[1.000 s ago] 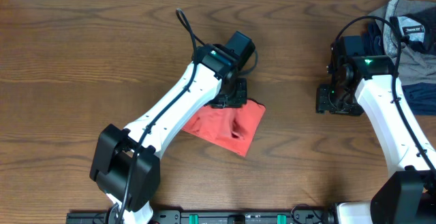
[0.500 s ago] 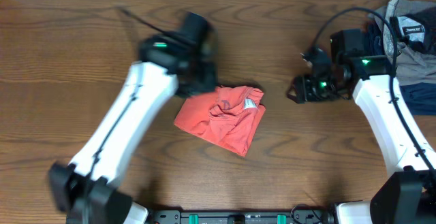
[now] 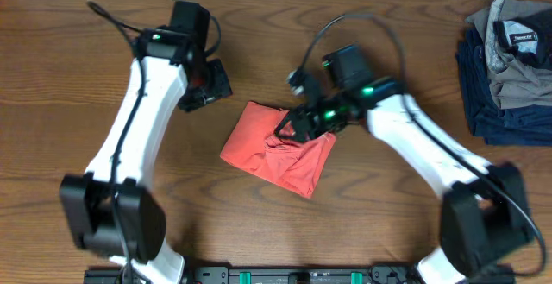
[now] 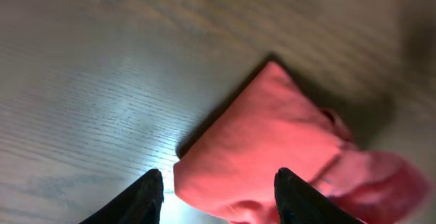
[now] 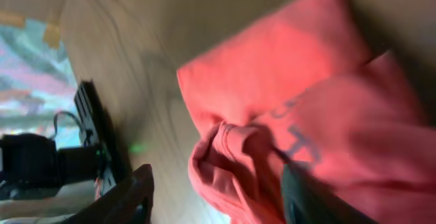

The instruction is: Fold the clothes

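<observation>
From overhead, shows the left tool (image 3: 207, 81) parted and empty above bare worktop (image 3: 69, 77), up and left of the coral-red T-shirt (image 3: 259, 150), not touching it. Shows the left arm (image 3: 134, 124) stretched away from the near edge, and the right arm (image 3: 414, 135) reaching leftward, with the right tool (image 3: 293, 129) over the shirt's upper edge. Places the T-shirt mid-worktop, crumpled into a rough packet, well apart from a pile of grey and navy garments (image 3: 504, 59) at the far right. Through the left wrist, looks down between the left tool's fingers (image 4: 139, 200), spread and gripping nothing, onto a smooth folded corner of the shirt. Through the right wrist, finds the right tool's fingers (image 5: 129, 200) wide apart, released, either side of bunched cloth bearing dark lettering (image 5: 298, 144); cannot tell whether touching it.
</observation>
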`<state>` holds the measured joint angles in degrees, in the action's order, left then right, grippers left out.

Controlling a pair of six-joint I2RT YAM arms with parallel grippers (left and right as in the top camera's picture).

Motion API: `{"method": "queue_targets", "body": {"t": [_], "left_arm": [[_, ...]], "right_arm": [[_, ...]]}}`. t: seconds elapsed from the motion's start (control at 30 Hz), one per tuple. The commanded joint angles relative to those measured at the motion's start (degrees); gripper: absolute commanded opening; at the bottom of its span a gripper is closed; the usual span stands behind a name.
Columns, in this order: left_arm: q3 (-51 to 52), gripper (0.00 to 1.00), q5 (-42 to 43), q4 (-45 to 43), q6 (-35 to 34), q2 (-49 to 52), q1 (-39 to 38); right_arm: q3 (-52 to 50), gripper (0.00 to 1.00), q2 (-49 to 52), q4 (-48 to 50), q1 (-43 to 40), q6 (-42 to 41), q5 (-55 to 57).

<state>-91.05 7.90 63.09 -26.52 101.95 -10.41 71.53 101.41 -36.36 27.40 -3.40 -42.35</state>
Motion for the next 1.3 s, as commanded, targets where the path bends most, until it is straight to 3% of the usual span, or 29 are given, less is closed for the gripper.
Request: {"method": "queue_targets", "body": {"t": [0.0,0.1,0.17,0.23,0.33,0.47,0.73,0.8,0.9,0.93,1.27], "left_arm": [[1.0,0.55,-0.9,0.3,0.8,3.5,-0.4],[1.2,0.55,-0.6,0.7,1.0,6.0,-0.7],[1.3,0.55,0.7,0.9,1.5,7.1,-0.8],[1.3,0.55,2.4,0.8,2.4,7.4,-0.8],[1.3,0.55,3.1,0.6,2.5,7.3,-0.9],[1.3,0.55,3.2,0.5,2.5,7.4,-1.3],[1.3,0.6,3.7,-1.5,4.5,7.4,-1.9],[1.3,0.62,4.8,-2.6,5.5,7.4,-1.9],[1.3,0.63,10.6,-4.9,7.1,7.4,-1.9],[1.3,0.64,11.2,-5.6,7.0,7.4,-1.9],[2.9,0.68,11.1,-10.8,9.0,8.2,-4.4]], "right_arm": [[0.0,0.54,4.3,-2.4,2.3,-3.4,1.7],[0.0,0.45,7.3,-9.4,3.1,-3.4,6.6],[0.0,0.27,8.5,-17.0,2.9,-3.5,13.6],[0.0,0.23,8.6,-22.9,2.0,-6.5,22.9],[0.0,0.24,7.3,-25.3,0.0,-9.0,30.2],[0.0,0.27,5.6,-24.5,-2.1,-9.0,30.6],[0.9,0.25,0.5,-24.5,-3.9,-10.3,31.8],[2.1,0.28,-2.9,-23.3,-4.2,-9.9,30.7],[3.2,0.47,-8.0,-17.6,-4.3,-7.1,23.9],[3.2,0.49,-9.4,-15.0,-4.3,-7.0,20.8],[0.2,0.47,-3.9,-10.6,1.6,-7.3,13.4]]}}
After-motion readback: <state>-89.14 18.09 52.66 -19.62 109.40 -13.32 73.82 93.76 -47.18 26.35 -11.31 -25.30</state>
